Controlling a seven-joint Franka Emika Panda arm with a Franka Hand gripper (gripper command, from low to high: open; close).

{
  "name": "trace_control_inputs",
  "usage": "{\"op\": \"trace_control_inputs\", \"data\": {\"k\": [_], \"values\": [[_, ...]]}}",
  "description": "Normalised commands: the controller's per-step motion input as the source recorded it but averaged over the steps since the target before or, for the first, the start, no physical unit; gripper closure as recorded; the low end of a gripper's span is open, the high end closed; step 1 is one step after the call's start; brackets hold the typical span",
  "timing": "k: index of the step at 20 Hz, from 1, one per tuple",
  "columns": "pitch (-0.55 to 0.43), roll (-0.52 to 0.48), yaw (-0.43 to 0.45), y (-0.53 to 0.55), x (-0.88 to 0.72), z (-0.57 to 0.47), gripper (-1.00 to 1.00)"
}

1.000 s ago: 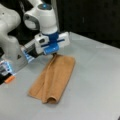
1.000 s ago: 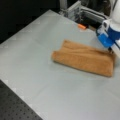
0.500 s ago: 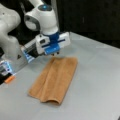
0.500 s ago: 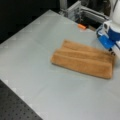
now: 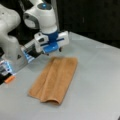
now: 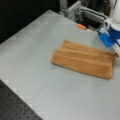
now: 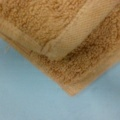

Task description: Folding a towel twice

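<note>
While the towel [image 5: 55,79] lies folded on the grey table [image 5: 97,82], the gripper [image 5: 53,50] hangs just above the towel's far end, at a front view's upper left, clear of the cloth. Its jaws are apart, though the blue and white gripper body hides most of them and only a dark fingertip [image 5: 60,49] shows below it; nothing is seen held between them.

In both front views the towel forms a long orange-brown strip of more than one layer. In a front view it runs from beneath the gripper toward the bottom left, with a lengthwise ridge along its middle and a raised, rounded fold at its near end. In a front view the towel [image 6: 83,58] stretches from the centre toward the right, an upper layer set back from the lower one so that a stepped edge runs along its length; the gripper [image 6: 116,54] stands at the strip's right end, at the frame's right edge.

The wrist view looks straight down on a corner of the towel [image 7: 82,62] resting on the table [image 7: 27,97]. A lighter woven band [image 7: 75,30] crosses the upper layer, whose corner lies inside the corner of the terry layer beneath it. No part of the gripper appears in this view.

A small orange object [image 6: 81,26] lies on the table near the arm's base [image 5: 11,53].
</note>
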Motion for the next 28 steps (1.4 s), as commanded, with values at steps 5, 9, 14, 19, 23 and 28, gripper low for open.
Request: {"op": "trace_control_inputs", "data": {"k": [5,9,14,19,23,28], "values": [[0.039,0.051,0.016,0.10,-0.15,0.11,-1.00],[0.043,-0.056,0.213,0.15,0.24,0.04,-1.00],[0.076,-0.158,0.254,0.20,0.69,0.01,-1.00],[0.193,-0.207,0.236,0.20,0.79,0.16,-1.00],[0.240,-0.210,0.166,0.27,0.72,0.26,-1.00],[0.303,-0.287,0.168,0.29,0.61,0.30,-1.00]]}}
